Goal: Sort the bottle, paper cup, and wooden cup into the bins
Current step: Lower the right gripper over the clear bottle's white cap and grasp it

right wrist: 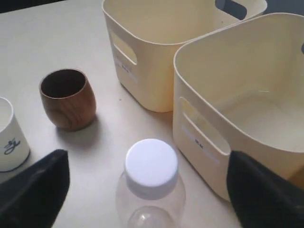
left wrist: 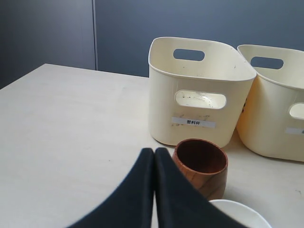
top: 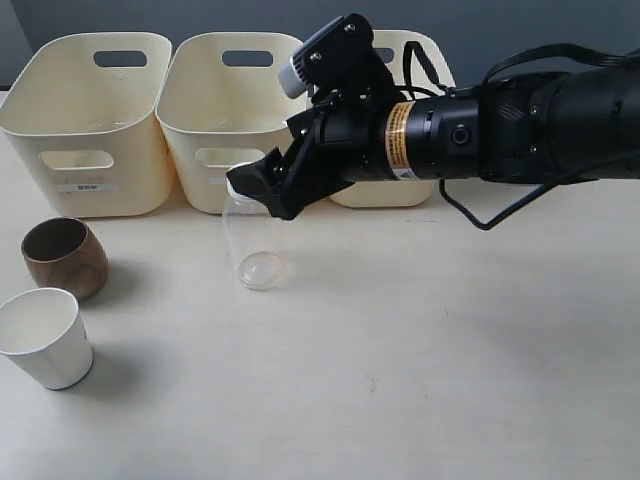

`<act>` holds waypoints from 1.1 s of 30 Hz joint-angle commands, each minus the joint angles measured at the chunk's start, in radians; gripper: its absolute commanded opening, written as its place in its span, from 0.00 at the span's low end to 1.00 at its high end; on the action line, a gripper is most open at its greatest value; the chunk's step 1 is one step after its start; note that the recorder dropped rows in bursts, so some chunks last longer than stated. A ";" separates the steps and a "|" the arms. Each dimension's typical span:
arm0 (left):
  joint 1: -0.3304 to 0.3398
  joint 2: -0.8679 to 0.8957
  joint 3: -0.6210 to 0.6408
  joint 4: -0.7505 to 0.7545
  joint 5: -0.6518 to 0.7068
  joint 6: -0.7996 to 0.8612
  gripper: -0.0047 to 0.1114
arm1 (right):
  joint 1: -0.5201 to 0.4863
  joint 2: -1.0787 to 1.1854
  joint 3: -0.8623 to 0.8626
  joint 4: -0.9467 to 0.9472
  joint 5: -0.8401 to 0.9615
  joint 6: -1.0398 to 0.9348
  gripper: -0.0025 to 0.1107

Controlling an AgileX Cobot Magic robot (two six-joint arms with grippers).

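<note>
The clear bottle with a white cap stands upright on the table in front of the middle bin. My right gripper hangs open over its cap, one finger on each side and not touching it. At the left stand the brown wooden cup and, nearer the front, the white paper cup. My left gripper is shut and empty, held well above the table, short of the wooden cup; it is out of the exterior view.
Three cream bins line the back: the left bin, the middle one, and a right bin mostly hidden behind my right arm. All look empty inside. Bare table spreads across the front and right.
</note>
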 commanded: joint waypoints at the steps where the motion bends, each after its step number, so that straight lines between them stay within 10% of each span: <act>1: -0.003 -0.005 -0.004 0.000 -0.006 -0.001 0.04 | 0.002 0.012 -0.013 0.018 -0.050 0.003 0.71; 33: -0.003 -0.005 -0.004 0.000 -0.006 -0.001 0.04 | 0.017 0.151 -0.103 0.071 -0.021 -0.033 0.72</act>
